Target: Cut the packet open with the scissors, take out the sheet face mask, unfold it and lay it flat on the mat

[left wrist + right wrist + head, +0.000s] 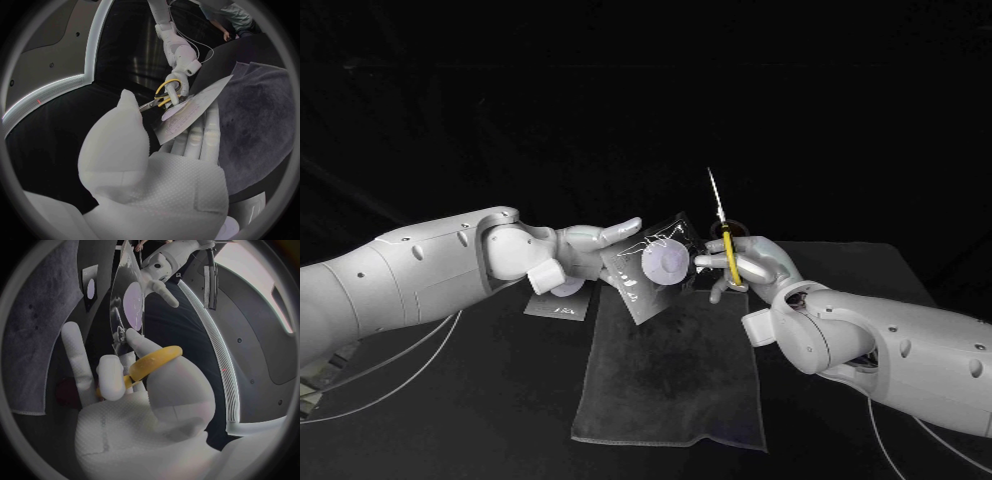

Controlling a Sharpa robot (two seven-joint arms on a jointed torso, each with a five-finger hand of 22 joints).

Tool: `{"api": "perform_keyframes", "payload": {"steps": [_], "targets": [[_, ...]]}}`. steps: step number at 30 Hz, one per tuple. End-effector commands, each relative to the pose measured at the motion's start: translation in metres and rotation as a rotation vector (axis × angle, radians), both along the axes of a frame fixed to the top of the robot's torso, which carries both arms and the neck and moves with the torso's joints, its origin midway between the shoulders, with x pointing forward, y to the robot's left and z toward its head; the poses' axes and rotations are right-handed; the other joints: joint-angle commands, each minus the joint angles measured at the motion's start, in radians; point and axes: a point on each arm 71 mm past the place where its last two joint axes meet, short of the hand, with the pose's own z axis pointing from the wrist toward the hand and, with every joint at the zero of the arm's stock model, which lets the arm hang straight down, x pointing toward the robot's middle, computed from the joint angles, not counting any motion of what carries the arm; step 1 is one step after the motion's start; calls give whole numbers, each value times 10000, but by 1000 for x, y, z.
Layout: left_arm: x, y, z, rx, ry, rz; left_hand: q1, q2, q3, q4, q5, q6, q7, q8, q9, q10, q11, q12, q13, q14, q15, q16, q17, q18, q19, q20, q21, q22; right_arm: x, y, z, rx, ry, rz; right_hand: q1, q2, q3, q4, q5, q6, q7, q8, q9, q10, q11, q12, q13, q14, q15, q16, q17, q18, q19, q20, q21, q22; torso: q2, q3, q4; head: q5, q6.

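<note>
Packet, in cutting position: left robot hand (589, 245) is open against the packet (651, 268) above the mat's (672, 380) 12 o'clock end, right robot hand (759, 265) at its 3 o'clock grasps the scissors (727, 240), blades up; recommended: narrow cut along the top seal, sparing the mask.

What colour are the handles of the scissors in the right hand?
Yellow. The scissors show it best in the right wrist view.

Worktop (877, 275), black: I am logging it as carrying three items. Grey mat (672, 385), lying flat at the centre, lengthwise away from the robot. Dark packet (560, 308) with a pale round mark, lying flat just beside the mat's far left corner. Dark red round thing, by the right hand.
</note>
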Motion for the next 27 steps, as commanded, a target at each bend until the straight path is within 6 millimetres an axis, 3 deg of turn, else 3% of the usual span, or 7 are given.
{"api": "perform_keyframes", "payload": {"steps": [1, 5, 7, 10, 14, 27], "targets": [[-1, -1, 2, -281, -93, -143, 138, -73, -65, 2, 38, -112, 940, 70, -24, -119, 16, -10, -10, -107, 19, -4, -45, 134, -82, 10, -31, 10, 0, -2, 3, 12, -325, -159, 138, 8, 1041, 959, 31, 36, -9, 44, 9, 416, -335, 27, 2, 764, -410, 1537, 2, 1547, 502, -892, 55, 17, 0, -1, -1, -15, 11], [-1, 0, 1, -258, -65, -142, 535, 21, 15, -4, 4, -176, 964, 134, -69, -179, 39, -10, -5, -172, 43, 1, -141, 135, -128, 33, -33, 10, 0, -3, 3, 24, -357, -244, 130, -6, 1077, 963, 31, 44, -13, 50, 20, 426, -339, 31, 9, 766, -412, 1546, 9, 1546, 504, -895, 69, 27, -6, 2, 1, -41, 20], [-2, 0, 0, -223, -60, -182, 1119, 359, 318, -23, -61, -226, 978, 205, -118, -211, 51, 9, 0, -211, 57, 9, -236, 138, -155, 47, -23, 13, 0, -3, 3, 41, -365, -284, 130, -6, 1077, 963, 31, 44, -13, 50, 20, 426, -339, 31, 9, 766, -412, 1546, 9, 1546, 504, -895, 69, 27, -10, 1, 5, -49, 20], [-2, -1, 0, -170, -53, -257, 1967, 590, 840, -48, -88, -293, 999, 319, -202, -268, 71, 41, 0, -255, 76, 17, -383, 139, -198, 64, -13, 14, -1, -3, 3, 83, -376, -323, 130, -6, 1077, 963, 31, 44, -13, 50, 20, 426, -339, 31, 9, 766, -412, 1546, 9, 1546, 504, -895, 69, 27, -2, 0, 1, -42, 29], [-3, -3, -2, -72, -76, -332, 2612, 647, 1384, -68, -102, -358, 1011, 449, -307, -329, 82, 81, 0, -236, 83, 34, -534, 141, -223, 73, 2, 17, -2, 0, 3, 159, -399, -380, 130, -6, 1077, 963, 31, 44, -13, 50, 20, 426, -339, 31, 9, 766, -412, 1546, 9, 1546, 504, -895, 69, 27, 2, -3, 2, -63, 50], [-2, -9, -3, 31, -140, -243, 3259, 894, 1826, -105, -116, -399, 984, 628, -449, -312, 56, 176, 8, -160, 61, 56, -708, 145, -205, 54, 27, 21, -4, 12, 3, 398, -419, -317, 122, -20, 1119, 966, 30, 49, -16, 54, 31, 434, -342, 34, 16, 769, -416, 1555, 17, 1546, 507, -898, 84, 38, -3, -10, -3, -86, 63]]}}
